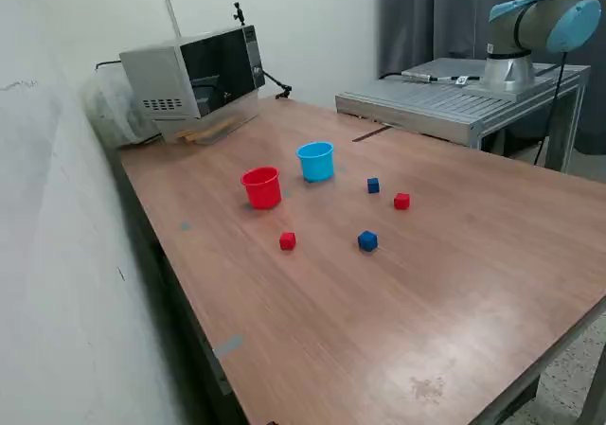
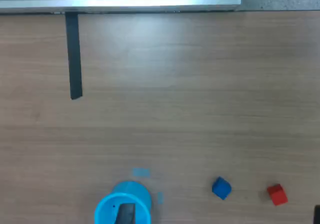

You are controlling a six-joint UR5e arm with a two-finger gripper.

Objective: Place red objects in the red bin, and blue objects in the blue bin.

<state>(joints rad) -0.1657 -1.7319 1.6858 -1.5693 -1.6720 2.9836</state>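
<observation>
Red cubes (image 1: 287, 241) (image 1: 401, 201) and blue cubes (image 1: 367, 241) (image 1: 373, 185) lie loose on the table (image 1: 454, 283) near the red cup (image 1: 262, 187) and blue cup (image 1: 316, 161), probably light, rigid, graspable across flat sides; gripper unseen, jaw state unknown.

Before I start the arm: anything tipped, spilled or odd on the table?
Nothing stands out. The red cup and blue cup stand upright, and the four cubes lie loose on the table, none yet in a cup.
</observation>
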